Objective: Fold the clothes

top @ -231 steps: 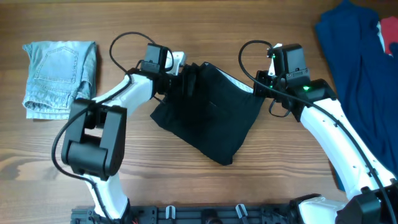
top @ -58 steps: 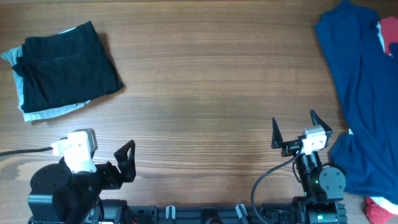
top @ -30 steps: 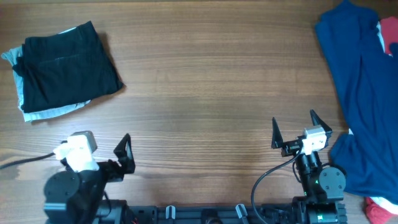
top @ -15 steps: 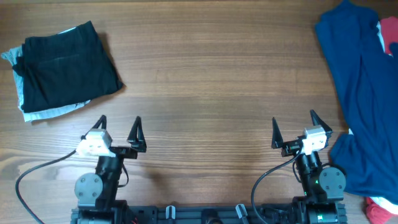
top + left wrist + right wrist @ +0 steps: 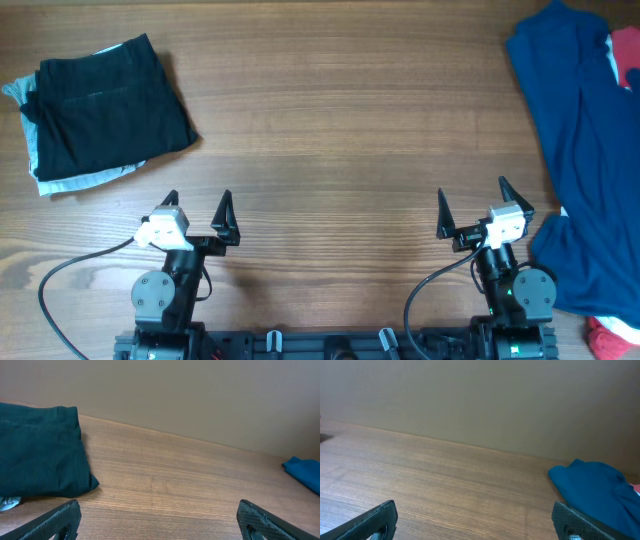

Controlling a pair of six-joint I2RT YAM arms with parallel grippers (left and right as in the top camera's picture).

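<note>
The black clothes (image 5: 105, 105) lie folded into a rough square at the table's far left, stacked on a light-blue denim piece (image 5: 75, 181) whose edge peeks out below. The left wrist view shows the black clothes (image 5: 40, 450) at its left. My left gripper (image 5: 197, 200) stands open near the front edge, well apart from the stack, with nothing between its fingers (image 5: 62, 520). My right gripper (image 5: 470, 205) is open too, at the front right, with bare wood between its fingers (image 5: 570, 520).
A royal-blue garment (image 5: 575, 150) is spread over the table's right side and reaches close to my right arm; it also shows as the blue garment (image 5: 595, 490) in the right wrist view. A red piece of fabric (image 5: 605, 340) lies at the bottom right corner.
My left arm has swung from a turned pose at the front left to facing straight ahead, ending further to the left. The right arm has moved back and opened its gripper, and the black clothes have moved from the middle onto the denim at the far left.
</note>
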